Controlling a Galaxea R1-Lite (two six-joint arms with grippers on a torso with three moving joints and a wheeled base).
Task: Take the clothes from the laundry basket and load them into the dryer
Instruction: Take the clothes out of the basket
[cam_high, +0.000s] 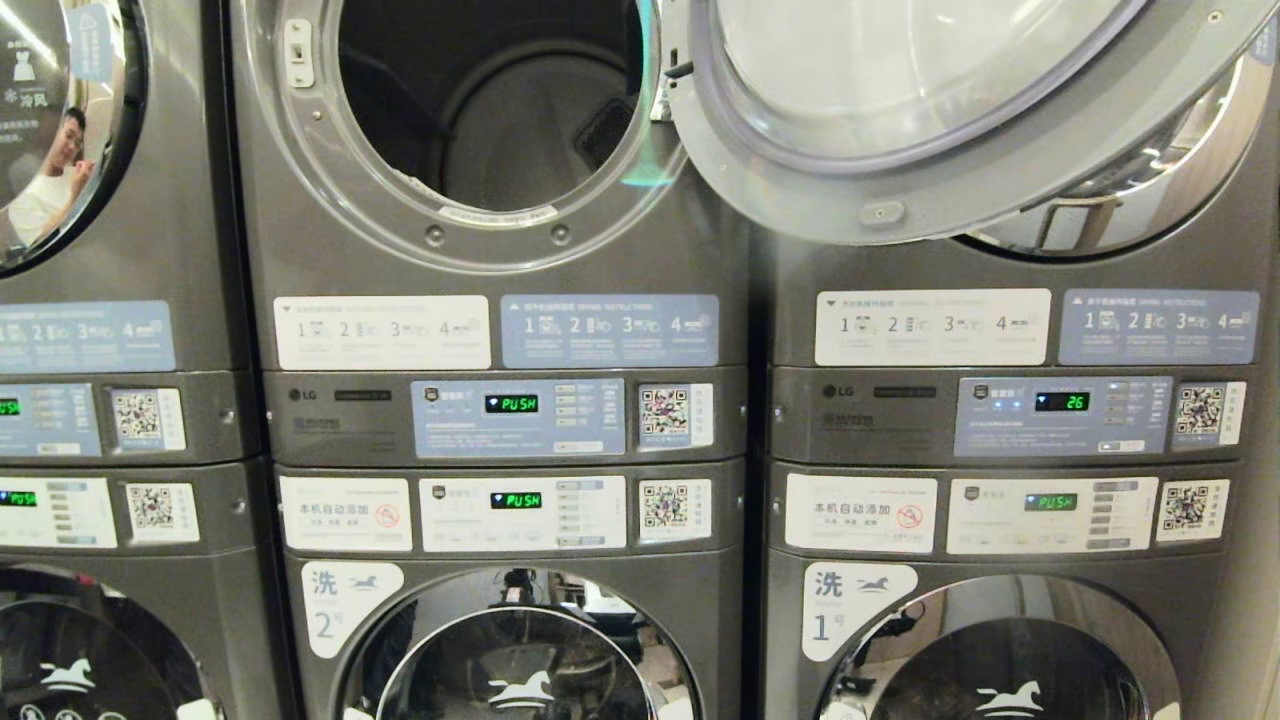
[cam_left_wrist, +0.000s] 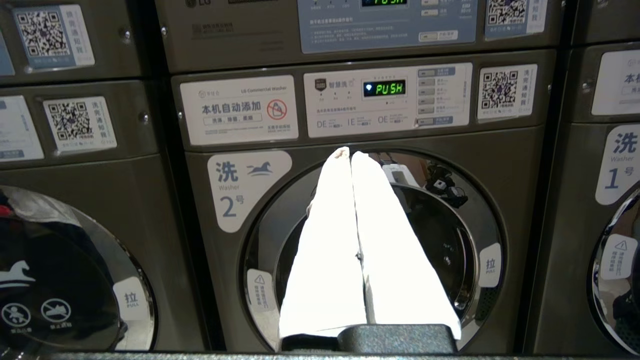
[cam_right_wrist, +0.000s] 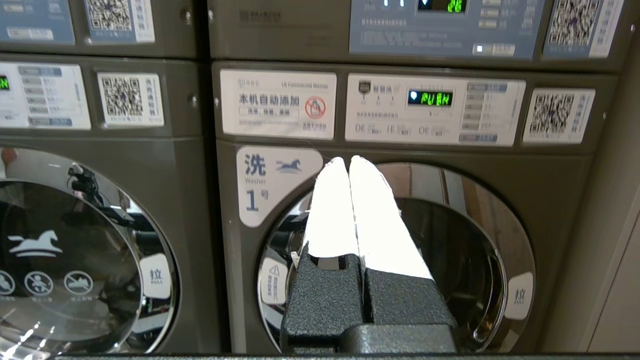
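I am facing a wall of stacked LG laundry machines, and the head view is taking in the upper dryer (cam_high: 490, 130) with its round door (cam_high: 900, 110) swung wide toward my right, so the mouth is standing clear for loading. Its drum (cam_high: 520, 130) is looking empty to me: I am seeing bare grey metal and no fabric inside. Its control panel (cam_high: 518, 417) is showing PUSH, so I am judging it idle and waiting.

Neither arm is showing in the head view. The left gripper (cam_left_wrist: 351, 156) is pointing at the closed door of washer 2 (cam_left_wrist: 372, 250), its white fingers pressed together and pinching nothing. The right gripper (cam_right_wrist: 348, 161) is doing the same in front of washer 1 (cam_right_wrist: 395, 260), fingers together and empty. I am reading both arms as parked, tucked in out of the way.

The laundry basket and the clothes are not appearing in any view, so I cannot say where they are. I am judging that the loading has not yet started.
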